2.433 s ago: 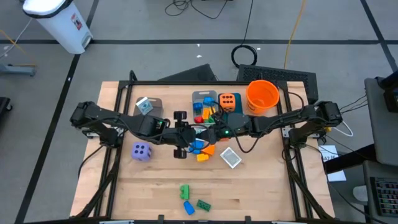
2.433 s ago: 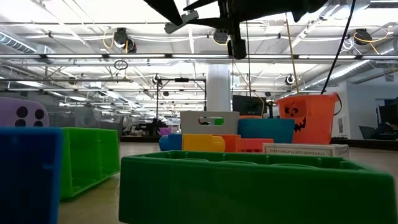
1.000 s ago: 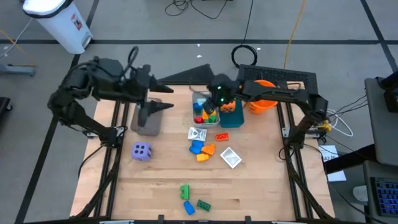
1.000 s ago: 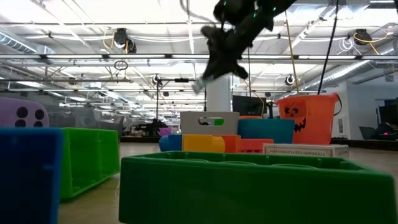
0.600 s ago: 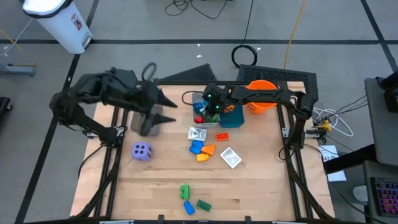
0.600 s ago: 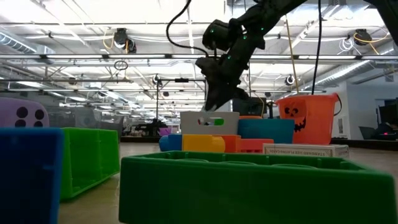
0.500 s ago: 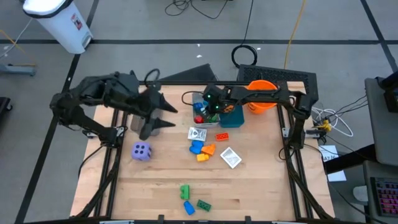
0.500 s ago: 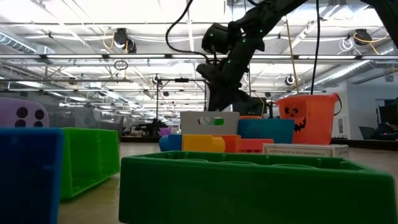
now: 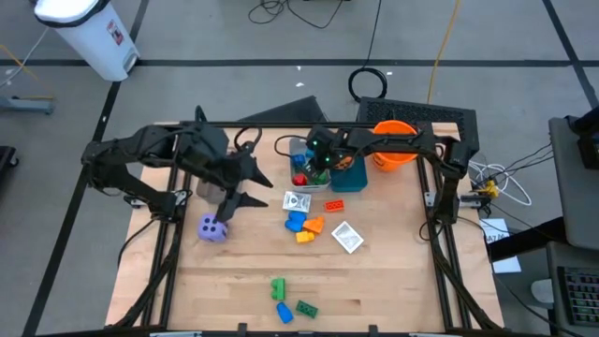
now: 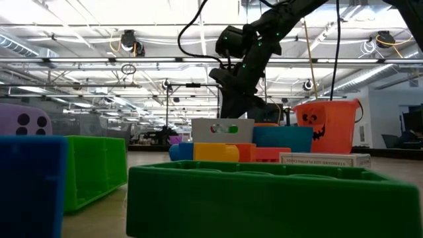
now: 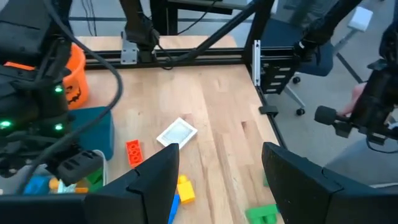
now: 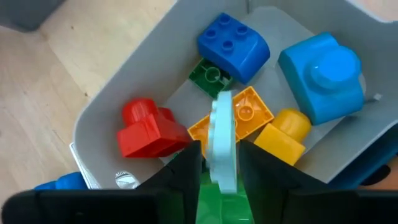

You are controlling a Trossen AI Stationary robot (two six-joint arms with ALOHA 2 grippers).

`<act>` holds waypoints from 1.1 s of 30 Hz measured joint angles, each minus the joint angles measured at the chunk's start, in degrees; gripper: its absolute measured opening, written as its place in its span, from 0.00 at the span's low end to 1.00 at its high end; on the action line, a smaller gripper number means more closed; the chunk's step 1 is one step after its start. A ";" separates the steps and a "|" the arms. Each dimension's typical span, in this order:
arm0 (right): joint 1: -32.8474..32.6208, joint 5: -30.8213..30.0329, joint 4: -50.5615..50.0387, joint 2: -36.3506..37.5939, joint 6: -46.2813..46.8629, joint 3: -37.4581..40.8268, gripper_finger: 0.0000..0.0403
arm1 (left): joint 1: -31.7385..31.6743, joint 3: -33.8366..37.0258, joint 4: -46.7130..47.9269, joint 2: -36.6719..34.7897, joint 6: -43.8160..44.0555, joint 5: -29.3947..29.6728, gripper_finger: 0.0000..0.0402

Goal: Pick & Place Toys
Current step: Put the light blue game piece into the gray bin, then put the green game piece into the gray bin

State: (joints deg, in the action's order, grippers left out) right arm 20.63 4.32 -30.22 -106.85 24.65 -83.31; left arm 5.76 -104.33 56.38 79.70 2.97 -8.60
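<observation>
My right gripper [image 12: 219, 163] hangs over a grey bin [image 12: 109, 109] at the table's far middle. It points down at the bricks inside, among them a red brick [image 12: 148, 134] and a blue brick [image 12: 233, 42]. A pale turquoise brick stands on edge between its slightly parted fingers. My left gripper [image 9: 251, 190] hovers open above the table's left half, with nothing between its fingers. On the tabletop lie a purple die [image 9: 213, 227], two white packets [image 9: 298, 201] [image 9: 347, 237], and red [image 9: 334, 206], blue [image 9: 297, 222] and orange [image 9: 314, 226] bricks. My right gripper's fingers [image 12: 186, 171] flank the pale turquoise brick's flat sides near its upper edge [image 12: 222, 177], coming from above and pointing down. A thin gap shows beside the turquoise brick, and I cannot tell whether either finger touches it. The turquoise brick stands upright over the bricks in the bin.
A teal bin [image 9: 351, 176] and an orange bucket [image 9: 393, 148] stand right of the grey bin. A second grey bin [image 9: 217, 192] lies under my left arm. Green and blue bricks [image 9: 278, 288] [image 9: 306, 307] lie near the front edge, with bare wood around them.
My right gripper has come down with the pale turquoise brick to the grey bin with the bricks and has stayed there for the last half second. My left gripper has risen and swung slightly toward the table's left, turning its fingers.
</observation>
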 joint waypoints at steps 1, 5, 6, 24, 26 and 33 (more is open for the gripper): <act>0.06 0.00 0.00 0.00 0.10 0.00 0.27 | 0.25 0.00 0.00 0.00 0.06 -0.04 0.60; 0.59 0.66 -0.12 0.58 0.14 0.00 0.33 | 1.47 0.00 0.53 0.00 0.69 0.00 0.60; 0.77 1.80 0.13 1.16 0.15 0.00 0.35 | 1.82 0.00 1.04 0.00 1.00 0.02 0.60; -6.79 12.50 19.17 17.82 12.31 0.02 0.42 | 16.00 0.00 6.60 0.26 9.60 9.16 0.60; -9.99 12.49 19.59 19.00 12.24 0.00 0.42 | 17.69 0.00 6.60 0.28 11.38 9.44 0.60; -22.20 12.16 23.11 19.39 15.79 0.02 0.42 | 22.98 0.00 6.32 3.24 17.73 17.03 0.60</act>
State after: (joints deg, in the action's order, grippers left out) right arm -1.56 16.48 -7.11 -87.46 40.43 -83.29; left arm 28.75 -104.33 62.70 82.94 20.70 8.42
